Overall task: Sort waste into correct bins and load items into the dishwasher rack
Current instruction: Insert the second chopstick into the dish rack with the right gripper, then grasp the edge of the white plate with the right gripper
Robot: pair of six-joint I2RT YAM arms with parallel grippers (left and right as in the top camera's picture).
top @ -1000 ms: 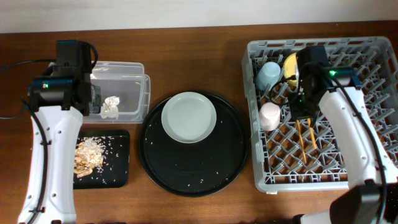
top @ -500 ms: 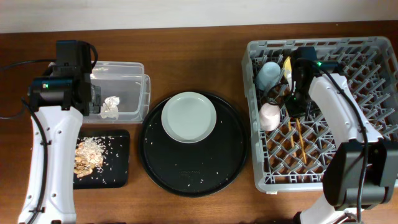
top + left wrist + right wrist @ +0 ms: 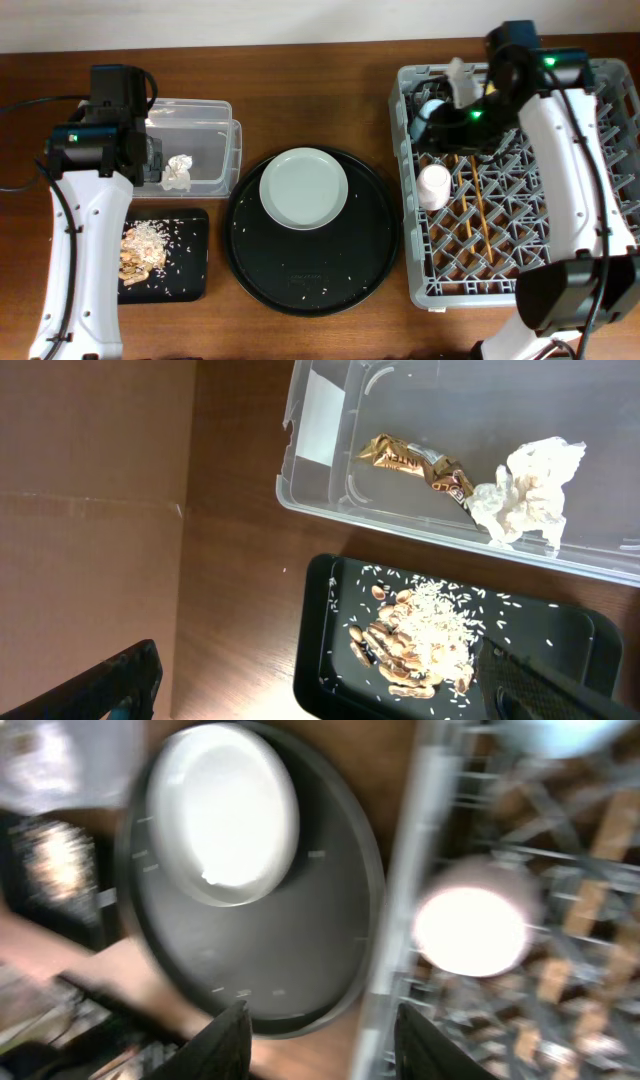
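Plainly, left claw point(image 3: 320, 685) and right claw point(image 3: 330, 1042) gape empty; wrapper point(image 3: 415, 463) lettering illegible.

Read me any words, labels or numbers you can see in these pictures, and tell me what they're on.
Gold-brown wrapper: white lettering, too crumpled and small to read.
White label on the clear box: looks blank.
No other text shows.
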